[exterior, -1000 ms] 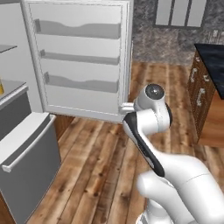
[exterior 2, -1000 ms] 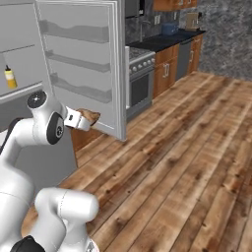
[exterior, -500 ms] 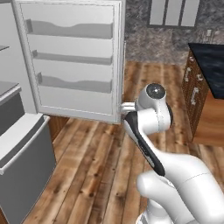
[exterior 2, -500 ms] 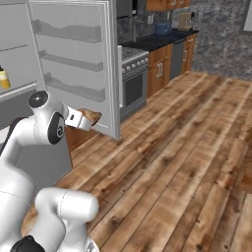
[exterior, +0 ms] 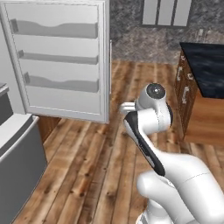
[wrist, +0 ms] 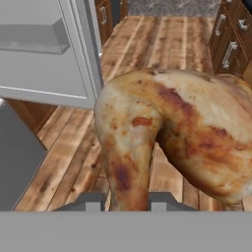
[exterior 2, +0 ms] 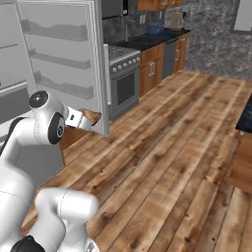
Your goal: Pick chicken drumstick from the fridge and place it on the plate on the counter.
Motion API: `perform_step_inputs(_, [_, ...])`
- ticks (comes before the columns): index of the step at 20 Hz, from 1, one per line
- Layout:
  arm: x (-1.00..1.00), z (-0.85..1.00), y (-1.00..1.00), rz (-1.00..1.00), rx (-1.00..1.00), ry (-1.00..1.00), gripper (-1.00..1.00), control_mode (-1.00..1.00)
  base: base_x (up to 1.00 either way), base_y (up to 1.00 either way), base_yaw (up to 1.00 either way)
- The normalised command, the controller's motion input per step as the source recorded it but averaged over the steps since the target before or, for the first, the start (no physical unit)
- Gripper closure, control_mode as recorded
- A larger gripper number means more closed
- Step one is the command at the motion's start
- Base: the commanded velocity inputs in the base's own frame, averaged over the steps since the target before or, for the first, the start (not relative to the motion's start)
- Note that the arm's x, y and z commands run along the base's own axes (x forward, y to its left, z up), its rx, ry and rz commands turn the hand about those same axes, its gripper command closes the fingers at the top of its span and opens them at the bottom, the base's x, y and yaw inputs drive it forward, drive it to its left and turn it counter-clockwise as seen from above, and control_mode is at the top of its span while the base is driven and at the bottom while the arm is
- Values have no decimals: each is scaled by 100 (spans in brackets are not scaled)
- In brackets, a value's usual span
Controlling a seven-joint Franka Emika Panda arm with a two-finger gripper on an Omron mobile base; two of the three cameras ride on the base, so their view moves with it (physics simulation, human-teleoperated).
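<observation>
The gripper (wrist: 126, 204) pinches the chicken drumstick (wrist: 172, 138) by its narrow end; base motion could shake it loose.

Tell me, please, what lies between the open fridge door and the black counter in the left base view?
Bare wooden floor lies between the fridge door and the counter; nearer the camera, the robot's own arm rises across that stretch.
</observation>
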Motion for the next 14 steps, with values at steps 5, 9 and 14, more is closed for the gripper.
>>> perform_step_inputs(5, [0,0,0,0,0,0,100,100,0,-45,-6])
perform_step_inputs(9, [0,0,0,0,0,0,100,100,0,-46,-6])
perform_step_inputs(14, [0,0,0,0,0,0,100,100,5,-45,-5])
